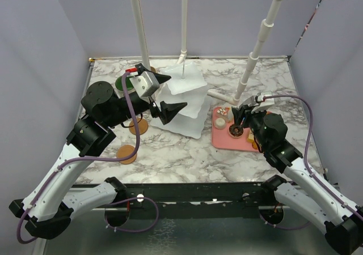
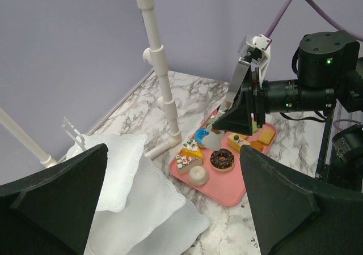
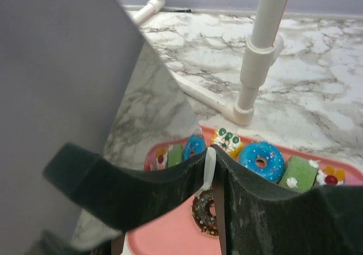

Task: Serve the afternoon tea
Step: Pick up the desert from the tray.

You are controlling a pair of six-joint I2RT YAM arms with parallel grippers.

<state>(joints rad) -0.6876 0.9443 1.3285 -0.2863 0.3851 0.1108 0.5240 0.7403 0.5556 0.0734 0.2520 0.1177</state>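
Fingers (image 3: 142, 192) of my right gripper (image 1: 238, 119) hold something thin and pale (image 3: 210, 170), can't tell what, over pink tray (image 1: 224, 141) | my left gripper (image 1: 173, 93) gapes empty beside tiered stand (image 1: 190, 105) | I should keep it gripped and make out what it is before going on with the stand.

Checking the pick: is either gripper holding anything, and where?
Right gripper has its jaws around something thin and pale above the pink tray; what it is cannot be told. Left gripper holds nothing.

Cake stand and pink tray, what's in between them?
Bare marble table, with a white pipe foot at the gap's far end; the top view shows it.
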